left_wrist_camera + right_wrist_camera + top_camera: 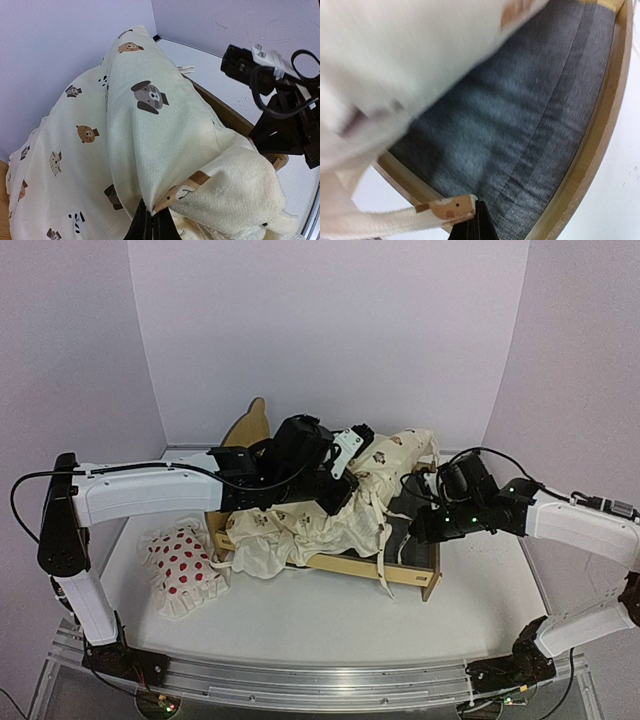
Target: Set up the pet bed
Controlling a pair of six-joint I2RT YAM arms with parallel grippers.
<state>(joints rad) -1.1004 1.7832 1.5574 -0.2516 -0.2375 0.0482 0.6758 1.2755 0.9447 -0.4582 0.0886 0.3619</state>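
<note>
The pet bed, a pale plywood frame with a scalloped headboard, stands mid-table. Its dark grey base and a side rail fill the right wrist view. A cream animal-print quilt lies bunched over the bed and hangs over the front rail. My left gripper is shut on a fold of the quilt and holds it lifted above the bed. My right gripper is shut on a narrow edge strip of the quilt over the bed's right end. From above, the left gripper is mid-bed and the right gripper is at its right.
A small white pillow with red dots lies on the table left of the bed. The right arm shows close by in the left wrist view. Pale walls close in behind and at both sides.
</note>
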